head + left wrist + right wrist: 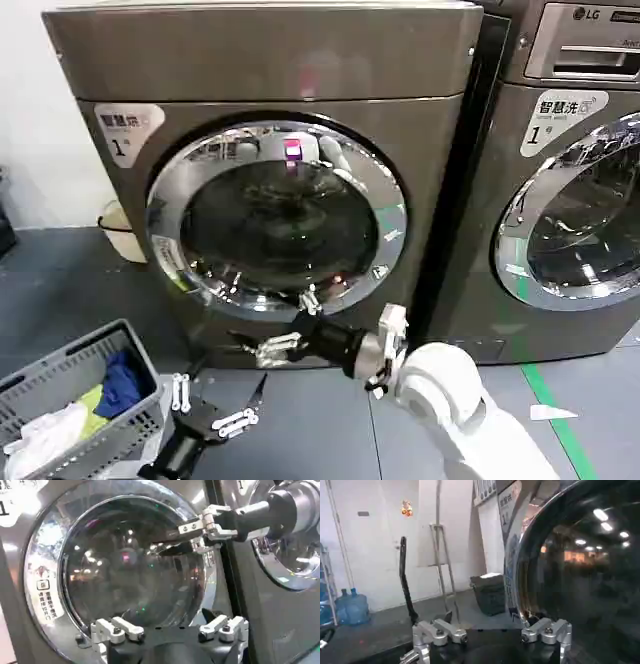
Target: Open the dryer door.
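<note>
So the door (277, 215) sits shut on the dryer (262, 60), unopened, with the right gripper (278, 345) spread wide below its rim and the left gripper (208, 405) wide too, lower.

grey floor (60, 290), white wall (30, 120), green floor tape (548, 405)

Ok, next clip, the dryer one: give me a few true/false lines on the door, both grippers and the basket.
1. The dryer door is swung wide open. False: it sits shut against the dryer.
2. The right gripper is in front of the door's lower rim. True.
3. The left gripper is clamped on the door rim. False: it is open, low near the floor, holding nothing.
4. A grey basket with laundry stands at the robot's left. True.
5. The right gripper holds a towel. False: it is open and empty.
</note>
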Robot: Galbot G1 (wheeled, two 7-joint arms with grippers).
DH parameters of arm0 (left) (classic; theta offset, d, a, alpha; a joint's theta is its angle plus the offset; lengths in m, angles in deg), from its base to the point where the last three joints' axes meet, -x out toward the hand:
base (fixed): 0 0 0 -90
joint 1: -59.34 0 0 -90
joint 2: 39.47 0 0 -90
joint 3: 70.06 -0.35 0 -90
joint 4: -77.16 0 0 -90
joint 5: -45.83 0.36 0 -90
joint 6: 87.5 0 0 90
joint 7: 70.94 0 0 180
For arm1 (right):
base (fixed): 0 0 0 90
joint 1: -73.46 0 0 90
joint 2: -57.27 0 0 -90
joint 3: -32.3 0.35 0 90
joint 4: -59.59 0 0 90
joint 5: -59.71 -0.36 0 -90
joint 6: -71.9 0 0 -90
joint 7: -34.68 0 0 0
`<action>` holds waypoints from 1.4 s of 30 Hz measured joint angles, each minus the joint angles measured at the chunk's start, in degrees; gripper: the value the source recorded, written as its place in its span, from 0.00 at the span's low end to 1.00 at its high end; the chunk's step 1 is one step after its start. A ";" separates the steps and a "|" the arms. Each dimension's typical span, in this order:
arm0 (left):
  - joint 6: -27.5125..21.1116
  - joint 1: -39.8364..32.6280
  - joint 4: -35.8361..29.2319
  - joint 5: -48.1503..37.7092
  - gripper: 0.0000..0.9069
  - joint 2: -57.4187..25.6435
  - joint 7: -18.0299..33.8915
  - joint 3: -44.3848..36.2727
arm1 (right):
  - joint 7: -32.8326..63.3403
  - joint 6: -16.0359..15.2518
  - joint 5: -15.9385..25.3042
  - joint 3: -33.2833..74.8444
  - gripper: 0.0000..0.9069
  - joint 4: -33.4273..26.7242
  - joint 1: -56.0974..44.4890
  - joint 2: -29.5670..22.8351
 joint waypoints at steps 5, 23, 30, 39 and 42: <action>0.00 0.09 -0.06 0.04 1.00 0.01 -0.01 0.09 | 0.49 1.22 0.19 -0.37 1.00 -1.41 1.85 -0.56; -0.15 0.89 -1.44 0.08 1.00 0.07 -0.01 0.30 | 6.38 3.64 0.64 -7.64 1.00 -10.31 12.72 -4.74; -0.16 1.11 -1.66 0.06 1.00 0.05 -0.01 0.74 | 8.60 3.99 0.62 -10.42 1.00 -14.03 15.36 -6.83; -0.16 1.33 -2.27 -0.20 1.00 0.06 0.01 1.28 | 9.67 4.83 2.35 -12.78 1.00 -18.10 17.27 -9.33; -0.18 1.36 -2.41 -0.21 1.00 0.11 0.02 1.28 | 10.09 4.86 2.62 -13.21 1.00 -19.20 17.76 -9.98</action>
